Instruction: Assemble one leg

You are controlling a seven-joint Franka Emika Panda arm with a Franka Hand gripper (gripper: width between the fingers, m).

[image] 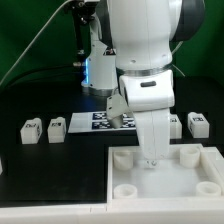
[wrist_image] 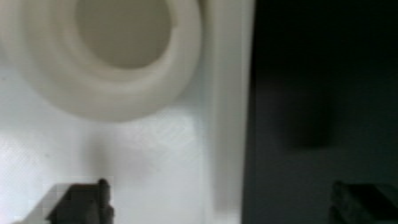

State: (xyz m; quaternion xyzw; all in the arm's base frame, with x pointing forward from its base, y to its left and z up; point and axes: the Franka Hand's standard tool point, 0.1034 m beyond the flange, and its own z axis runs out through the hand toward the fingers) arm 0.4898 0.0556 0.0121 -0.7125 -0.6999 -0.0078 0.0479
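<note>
panel (image: 170, 190) front | end effector (image: 150, 160) spread wide, empty, near socket (wrist_image: 125, 50) | leg (image: 30, 129) on table (image: 40, 175), axis unclear

Gripper (image: 150, 158) low over white panel (image: 165, 181)

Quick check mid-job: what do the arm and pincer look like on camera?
The arm is smooth glossy white with a dark grey band at a joint. The pincer has a white body; the wrist view shows its two fingertips are black.
</note>
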